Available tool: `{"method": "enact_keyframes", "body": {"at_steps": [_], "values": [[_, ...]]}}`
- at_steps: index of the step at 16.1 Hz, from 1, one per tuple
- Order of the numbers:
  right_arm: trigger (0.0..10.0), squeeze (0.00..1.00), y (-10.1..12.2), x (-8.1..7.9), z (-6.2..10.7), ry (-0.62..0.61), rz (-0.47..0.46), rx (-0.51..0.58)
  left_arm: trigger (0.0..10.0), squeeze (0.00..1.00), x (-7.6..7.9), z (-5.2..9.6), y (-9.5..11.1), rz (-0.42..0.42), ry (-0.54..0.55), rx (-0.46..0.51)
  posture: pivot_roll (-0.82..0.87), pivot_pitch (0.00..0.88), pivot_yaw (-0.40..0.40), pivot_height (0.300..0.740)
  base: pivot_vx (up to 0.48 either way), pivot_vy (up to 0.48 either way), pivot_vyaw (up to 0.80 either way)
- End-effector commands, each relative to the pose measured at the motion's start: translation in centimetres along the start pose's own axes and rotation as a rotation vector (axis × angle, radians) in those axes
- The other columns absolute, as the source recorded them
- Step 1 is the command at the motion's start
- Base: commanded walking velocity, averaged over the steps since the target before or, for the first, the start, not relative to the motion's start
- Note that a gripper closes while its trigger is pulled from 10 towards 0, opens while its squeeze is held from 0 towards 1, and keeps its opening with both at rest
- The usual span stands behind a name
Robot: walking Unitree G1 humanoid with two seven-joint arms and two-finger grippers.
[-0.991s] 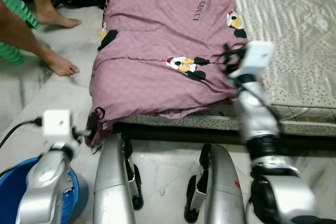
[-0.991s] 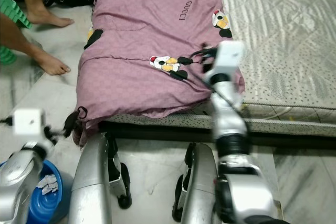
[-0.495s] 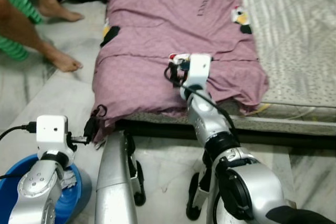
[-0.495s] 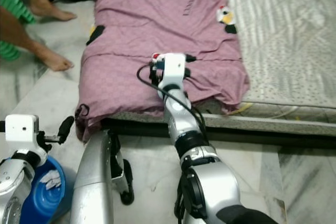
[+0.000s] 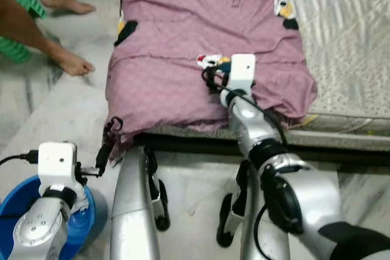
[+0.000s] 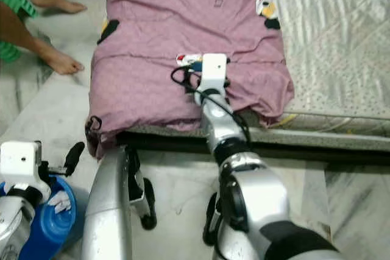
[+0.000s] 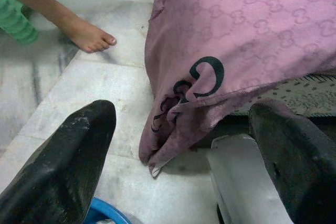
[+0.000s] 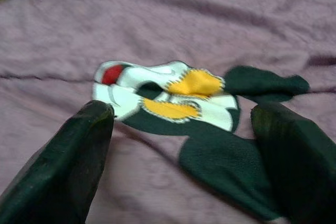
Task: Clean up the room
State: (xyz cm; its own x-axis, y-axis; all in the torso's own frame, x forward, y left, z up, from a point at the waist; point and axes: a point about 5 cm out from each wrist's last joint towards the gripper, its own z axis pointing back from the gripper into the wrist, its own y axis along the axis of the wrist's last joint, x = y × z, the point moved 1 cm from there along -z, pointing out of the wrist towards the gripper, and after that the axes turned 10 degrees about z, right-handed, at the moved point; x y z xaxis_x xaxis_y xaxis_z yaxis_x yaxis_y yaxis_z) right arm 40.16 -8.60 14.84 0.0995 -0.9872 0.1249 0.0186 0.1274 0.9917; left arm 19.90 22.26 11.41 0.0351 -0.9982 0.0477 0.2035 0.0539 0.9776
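Right pincer (image 8: pixel 178 145): fingers spread, over cartoon patch (image 8: pixel 168 98) on purple blanket (image 5: pixel 183 35).
Left pincer (image 7: pixel 184 156): fingers spread, near blanket corner above floor (image 7: pixel 89 93).

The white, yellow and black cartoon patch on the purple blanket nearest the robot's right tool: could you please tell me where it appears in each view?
Left eye view: the cartoon patch lies mid-picture, on the purple blanket.
Right eye view: just left of centre.
Right wrist view: central, between the right tool's fingers.
Left wrist view: the blanket's hanging corner instead.
Shared landmark: that corner's black loop.
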Motion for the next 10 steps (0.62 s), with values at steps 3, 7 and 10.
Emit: {"method": "enact_keyframes", "body": {"at_steps": [3,7,10], "values": [[10.0,1.0,-2.0,3.4,0.3,-0.148,0.012,-0.117,10.0,0.0,0.2,1.5,-0.5,-0.012,-0.017,-0.058,0.25,0.463,-0.003,0.561,0.0,0.0,0.0],[10.0,0.0,-6.1,7.1,2.0,-0.334,-0.21,-0.303,10.0,0.0,0.4,1.7,-0.5,-0.017,-0.032,-0.074,0.25,0.474,0.007,0.561,0.0,0.0,0.0],[10.0,0.0,-8.9,10.9,4.3,-0.479,-0.16,-0.408,10.0,0.0,0.3,1.5,-0.5,-0.023,-0.034,-0.082,0.25,0.465,0.008,0.561,0.0,0.0,0.0]]}}
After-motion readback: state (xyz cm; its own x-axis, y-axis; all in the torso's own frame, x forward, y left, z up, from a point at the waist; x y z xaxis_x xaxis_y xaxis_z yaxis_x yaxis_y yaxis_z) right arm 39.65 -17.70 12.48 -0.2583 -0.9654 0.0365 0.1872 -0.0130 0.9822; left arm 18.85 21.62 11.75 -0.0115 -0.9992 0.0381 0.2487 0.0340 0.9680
